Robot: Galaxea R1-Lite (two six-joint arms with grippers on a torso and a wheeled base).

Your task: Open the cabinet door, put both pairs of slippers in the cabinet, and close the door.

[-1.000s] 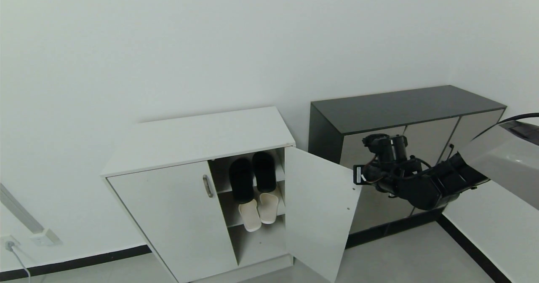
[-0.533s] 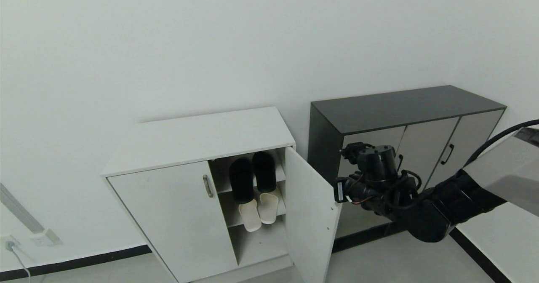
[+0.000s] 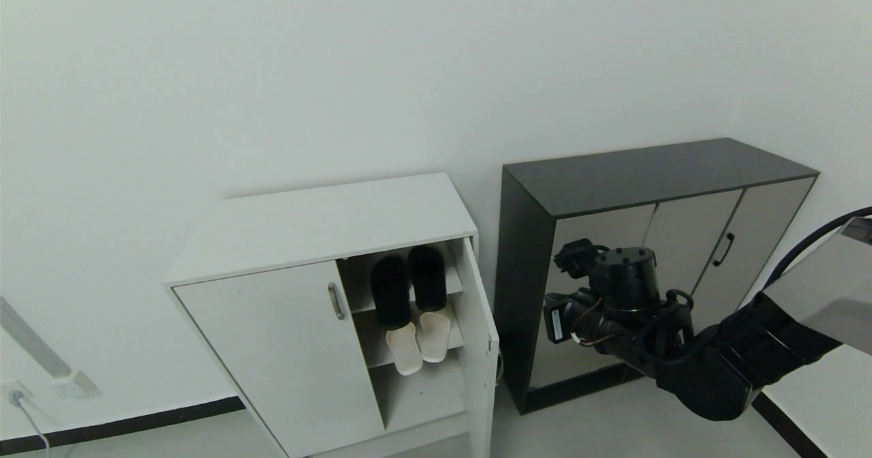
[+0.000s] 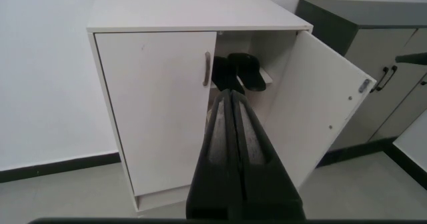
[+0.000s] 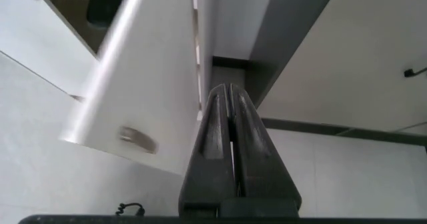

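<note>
The white cabinet [image 3: 320, 219] has its left door [image 3: 272, 349] shut and its right door [image 3: 481, 322] part open, edge-on in the head view. Inside, a black pair of slippers [image 3: 409, 282] lies on the upper shelf and a cream pair [image 3: 419, 345] on the shelf below. My right arm's wrist [image 3: 616, 301] hangs just right of the door, between the two cabinets. In the right wrist view my right gripper [image 5: 230, 94] is shut and empty beside the door's outer face [image 5: 147, 84]. My left gripper [image 4: 230, 97] is shut and empty, held back in front of the cabinet [image 4: 160, 97].
A dark cabinet [image 3: 654, 172] with grey doors stands close to the right of the white one, leaving a narrow gap. The white part of my right arm reaches in from the far right. A wall socket [image 3: 13, 395] with a cable sits low at the left.
The right door has swung from wide open to about half shut. My right arm has moved left behind it. The slippers have not moved.
</note>
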